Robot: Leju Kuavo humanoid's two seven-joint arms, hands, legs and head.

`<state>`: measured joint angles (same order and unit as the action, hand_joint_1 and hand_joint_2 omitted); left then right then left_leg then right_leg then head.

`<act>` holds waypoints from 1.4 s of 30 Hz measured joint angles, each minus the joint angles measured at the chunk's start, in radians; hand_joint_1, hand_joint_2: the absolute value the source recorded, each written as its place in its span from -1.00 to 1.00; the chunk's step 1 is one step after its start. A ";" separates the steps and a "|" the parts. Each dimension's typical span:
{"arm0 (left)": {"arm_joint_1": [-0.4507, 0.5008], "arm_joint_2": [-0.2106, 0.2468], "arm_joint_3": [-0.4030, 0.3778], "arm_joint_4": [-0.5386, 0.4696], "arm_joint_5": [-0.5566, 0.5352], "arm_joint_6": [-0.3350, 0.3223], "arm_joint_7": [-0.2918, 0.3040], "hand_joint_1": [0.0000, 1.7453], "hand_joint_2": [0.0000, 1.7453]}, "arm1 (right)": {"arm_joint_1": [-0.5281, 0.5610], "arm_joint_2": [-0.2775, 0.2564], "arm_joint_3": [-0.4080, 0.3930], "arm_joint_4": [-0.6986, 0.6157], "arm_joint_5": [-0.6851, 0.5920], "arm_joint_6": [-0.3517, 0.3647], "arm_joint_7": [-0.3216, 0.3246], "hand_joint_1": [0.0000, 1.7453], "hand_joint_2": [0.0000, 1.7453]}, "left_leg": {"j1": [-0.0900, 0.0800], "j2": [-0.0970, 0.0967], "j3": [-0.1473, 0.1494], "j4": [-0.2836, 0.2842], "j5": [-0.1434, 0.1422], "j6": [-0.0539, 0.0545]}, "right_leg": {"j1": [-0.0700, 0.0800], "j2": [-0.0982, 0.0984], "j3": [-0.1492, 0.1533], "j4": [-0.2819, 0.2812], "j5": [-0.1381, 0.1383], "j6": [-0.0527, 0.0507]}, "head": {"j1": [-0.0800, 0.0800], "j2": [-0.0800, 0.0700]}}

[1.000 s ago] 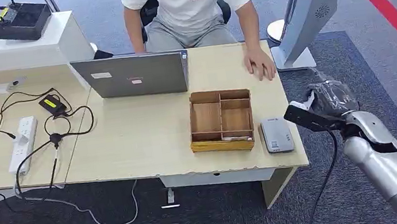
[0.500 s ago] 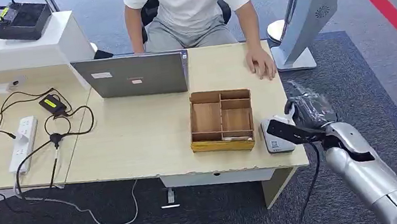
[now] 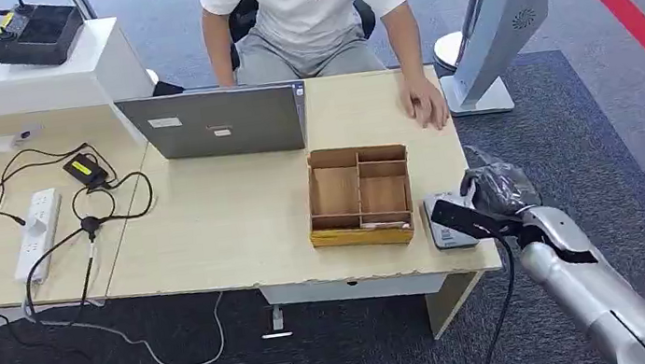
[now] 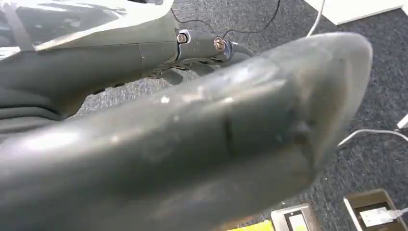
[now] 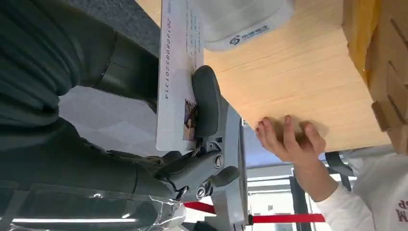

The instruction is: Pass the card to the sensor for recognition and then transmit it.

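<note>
My right hand [image 3: 492,190], wrapped in clear plastic, hovers at the table's right front corner, right beside and partly over the grey card sensor [image 3: 443,234]. In the right wrist view the thumb [image 5: 207,101] pinches a white printed card [image 5: 177,57] against the darker fingers, and the card's far edge reaches over the sensor [image 5: 240,19]. The card is held on edge, close to the tabletop [image 5: 298,77]. My left hand [image 4: 202,139] appears as a blurred grey mass above dark carpet, with its fingers hidden.
A wooden divided box [image 3: 359,234] stands just left of the sensor. A person sits behind the table, with one hand [image 3: 423,103] flat on it, near an open laptop [image 3: 217,122]. A white stand [image 3: 503,8] rises at the right. A power strip [image 3: 36,234] and cables lie at the left.
My right hand has swung left and down, from beyond the table's right edge to over the sensor, carrying the card. The person and the other objects have stayed put.
</note>
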<state>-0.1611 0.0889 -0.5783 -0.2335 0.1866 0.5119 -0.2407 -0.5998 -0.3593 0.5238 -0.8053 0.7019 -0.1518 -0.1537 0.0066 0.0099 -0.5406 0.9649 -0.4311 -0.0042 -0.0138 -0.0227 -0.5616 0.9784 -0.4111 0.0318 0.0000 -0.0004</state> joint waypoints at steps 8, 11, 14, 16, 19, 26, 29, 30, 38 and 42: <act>0.000 0.000 -0.005 0.000 0.001 0.000 0.000 -1.00 -1.00 | -0.012 0.004 0.000 0.057 -0.012 -0.008 0.000 1.00 1.00 | 0.000 0.000 0.000 0.000 0.000 0.000 | 0.000 0.000 0.000 0.000 0.000 0.000 | 0.000 0.000; 0.000 0.000 -0.010 0.000 -0.002 0.000 0.000 -1.00 -1.00 | -0.011 0.007 0.000 0.076 -0.015 -0.014 -0.002 1.00 1.00 | 0.000 0.000 0.000 0.000 0.000 0.000 | 0.000 0.000 0.000 0.000 0.000 0.000 | 0.000 0.000; -0.001 0.000 -0.011 0.000 -0.003 0.000 0.001 -1.00 -1.00 | -0.011 0.009 0.000 0.087 -0.017 -0.017 -0.003 1.00 1.00 | 0.000 0.000 0.000 0.000 0.000 0.000 | 0.000 0.000 0.000 0.000 0.000 0.000 | 0.000 0.000; -0.001 0.001 -0.011 0.000 -0.003 0.000 0.001 -1.00 -1.00 | -0.011 0.010 0.000 0.093 -0.018 -0.017 -0.004 1.00 1.00 | 0.000 0.000 0.000 0.000 0.000 0.000 | 0.000 0.000 0.000 0.000 0.000 0.000 | 0.000 0.000; -0.001 0.001 -0.011 0.000 -0.003 0.000 0.001 -1.00 -1.00 | -0.011 0.011 0.000 0.098 -0.019 -0.017 -0.004 1.00 1.00 | 0.000 0.000 0.000 0.000 0.000 0.000 | 0.000 0.000 0.000 0.000 0.000 0.000 | 0.000 0.000; -0.001 0.002 -0.011 0.000 -0.003 0.000 0.002 -1.00 -1.00 | -0.011 0.012 0.000 0.104 -0.019 -0.017 -0.004 1.00 1.00 | 0.000 0.000 0.000 0.000 0.000 0.000 | 0.000 0.000 0.000 0.000 0.000 0.000 | 0.000 0.000; -0.001 0.002 -0.013 0.000 -0.005 0.000 0.002 -1.00 -1.00 | -0.011 0.013 0.000 0.108 -0.020 -0.017 -0.004 1.00 1.00 | 0.000 0.000 0.000 0.000 0.000 0.000 | 0.000 0.000 0.000 0.000 0.000 0.000 | 0.000 0.000; -0.001 0.002 -0.013 0.000 -0.006 0.000 0.001 -1.00 -1.00 | -0.011 0.014 0.000 0.109 -0.021 -0.017 -0.004 1.00 1.00 | 0.000 0.000 0.000 0.000 0.000 0.000 | 0.000 0.000 0.000 0.000 0.000 0.000 | 0.000 0.000; 0.000 0.002 -0.018 0.000 -0.006 0.001 0.001 -1.00 -1.00 | -0.005 0.022 0.003 0.106 -0.027 -0.016 -0.011 1.00 1.00 | 0.000 0.000 0.000 0.000 0.000 0.000 | 0.000 0.000 0.000 0.000 0.000 0.000 | 0.000 0.000; -0.001 0.001 -0.018 -0.001 -0.006 0.001 0.001 -1.00 -1.00 | -0.005 0.027 0.009 0.102 -0.027 -0.015 -0.011 1.00 1.00 | 0.000 0.000 0.000 0.000 0.000 0.000 | 0.000 0.000 0.000 0.000 0.000 0.000 | 0.000 0.000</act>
<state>-0.1618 0.0900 -0.5966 -0.2346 0.1808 0.5134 -0.2396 -0.6050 -0.3323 0.5329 -0.7034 0.6752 -0.1671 -0.1648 0.0066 0.0100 -0.5403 0.9650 -0.4311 -0.0042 -0.0138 -0.0227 -0.5615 0.9784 -0.4111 0.0319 0.0000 -0.0004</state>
